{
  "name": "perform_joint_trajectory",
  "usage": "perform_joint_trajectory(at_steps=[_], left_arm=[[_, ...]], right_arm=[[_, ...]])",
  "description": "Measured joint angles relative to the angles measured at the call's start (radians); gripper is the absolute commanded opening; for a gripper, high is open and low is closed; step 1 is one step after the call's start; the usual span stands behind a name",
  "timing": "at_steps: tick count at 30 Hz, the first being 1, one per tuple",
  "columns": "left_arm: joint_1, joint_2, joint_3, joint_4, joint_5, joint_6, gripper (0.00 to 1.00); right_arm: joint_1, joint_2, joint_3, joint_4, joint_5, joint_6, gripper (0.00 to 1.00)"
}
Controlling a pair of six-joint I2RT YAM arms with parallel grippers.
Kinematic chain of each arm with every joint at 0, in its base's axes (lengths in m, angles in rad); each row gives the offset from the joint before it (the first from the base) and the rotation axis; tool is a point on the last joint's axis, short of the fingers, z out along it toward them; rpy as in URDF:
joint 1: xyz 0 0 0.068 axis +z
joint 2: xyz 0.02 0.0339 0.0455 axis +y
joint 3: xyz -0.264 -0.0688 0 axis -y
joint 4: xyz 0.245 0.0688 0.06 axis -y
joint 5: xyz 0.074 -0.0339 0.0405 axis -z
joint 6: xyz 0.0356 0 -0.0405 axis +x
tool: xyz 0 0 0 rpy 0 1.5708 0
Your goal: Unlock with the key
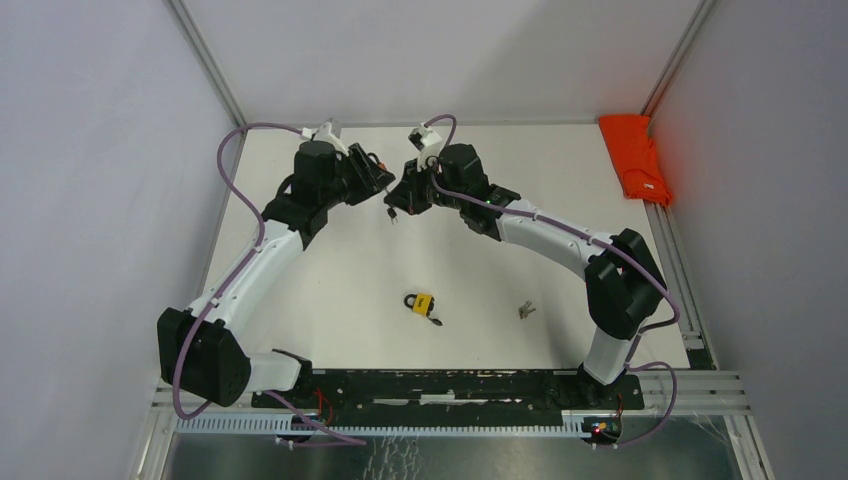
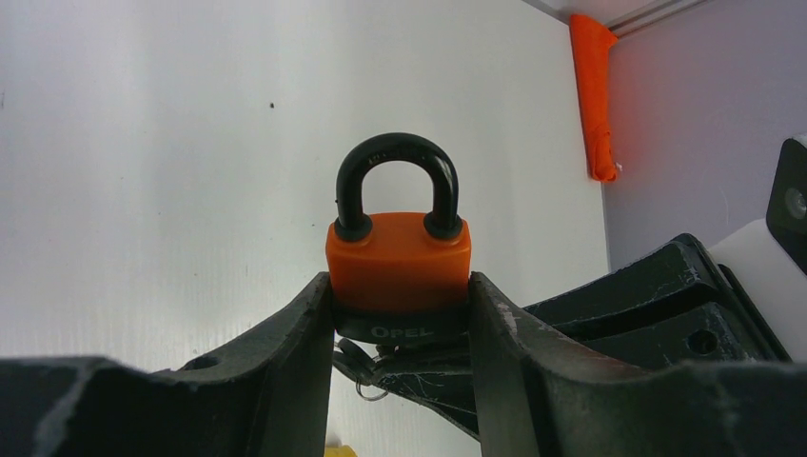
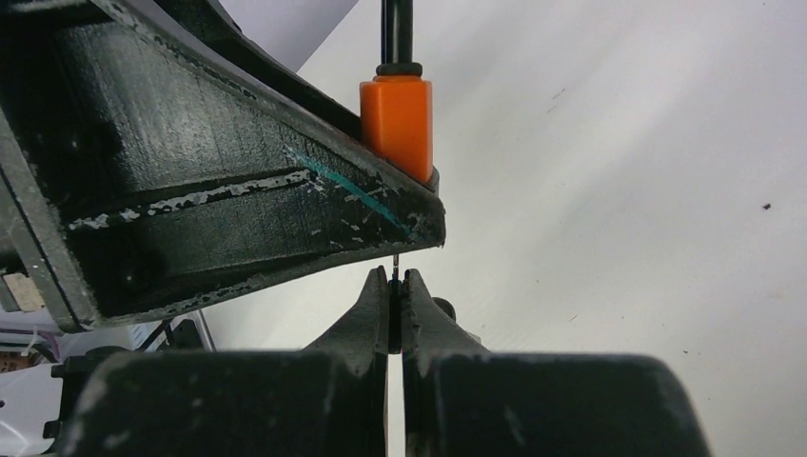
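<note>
Left claw is clenched on the orange padlock, one finger flat against each side of the body. The black shackle stands clear above the grip, and the underside, where I judge the keyhole to be, faces the other arm. That hold looks chosen to brace the lock against a push and a twist.

Right claw is pressed shut on a thin metal sliver, surely the key. Its tip pokes out between the fingertips and points up at the padlock's base, just beside it. Whether it has entered the keyhole I cannot tell (the left finger hides the slot). A narrow pinch like this keeps the blade stiff and in line for insertion.

Both claws meet above the far middle of the white worktop. A yellow padlock lies nearer the arm bases, with a small metal piece to its right, well apart from it. An orange cloth sits at the far right edge. Pale walls and aluminium rails close in the cell.
</note>
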Motion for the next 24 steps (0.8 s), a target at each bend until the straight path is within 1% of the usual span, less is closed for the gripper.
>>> perform_joint_trajectory(at_steps=[10, 12, 15, 18, 20, 24], left_arm=[[0.0, 0.002, -0.002, 0.013, 0.001, 0.0, 0.02], [0.0, 0.003, 0.005, 0.002, 0.003, 0.0, 0.02], [-0.013, 0.018, 0.048, -0.067, 0.03, 0.0, 0.02], [-0.045, 0.049, 0.118, -0.166, 0.087, 0.0, 0.02], [-0.062, 0.076, 0.177, -0.234, 0.134, 0.001, 0.02], [-0.077, 0.129, 0.308, -0.356, 0.24, 0.012, 0.02]], right_arm=[[0.0, 0.0, 0.0, 0.002, 0.009, -0.017, 0.0], [0.0, -0.007, -0.021, 0.028, 0.006, -0.015, 0.0], [-0.002, -0.06, -0.13, 0.125, 0.003, -0.008, 0.0], [-0.006, -0.161, -0.279, 0.222, 0.012, -0.008, 0.0], [-0.011, -0.246, -0.369, 0.257, 0.023, -0.019, 0.0], [-0.019, -0.397, -0.488, 0.29, 0.039, -0.055, 0.0]])
